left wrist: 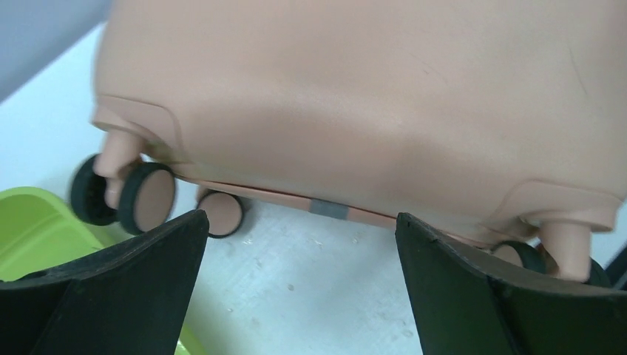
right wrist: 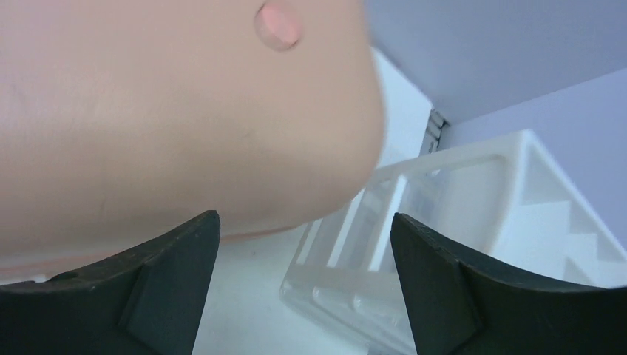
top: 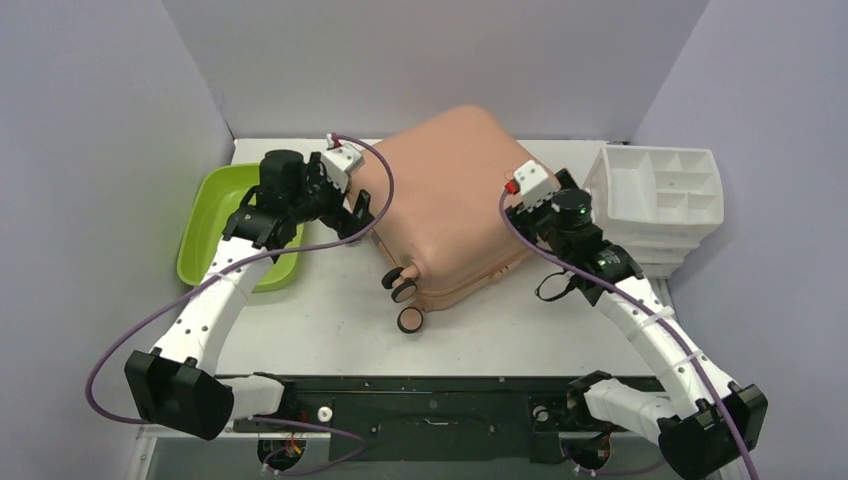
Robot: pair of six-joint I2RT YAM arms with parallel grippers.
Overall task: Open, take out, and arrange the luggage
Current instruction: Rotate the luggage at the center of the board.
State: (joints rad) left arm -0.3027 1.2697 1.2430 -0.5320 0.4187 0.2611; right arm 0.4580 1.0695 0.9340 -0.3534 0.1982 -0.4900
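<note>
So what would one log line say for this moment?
luggage: closed | left pincer: open, facing its wheels | right pincer: open, at opposite side | held: nothing

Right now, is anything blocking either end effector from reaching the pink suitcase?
Nothing visible. The open left end effector faces the wheeled end of the suitcase; the open right end effector its smooth shell.
</note>
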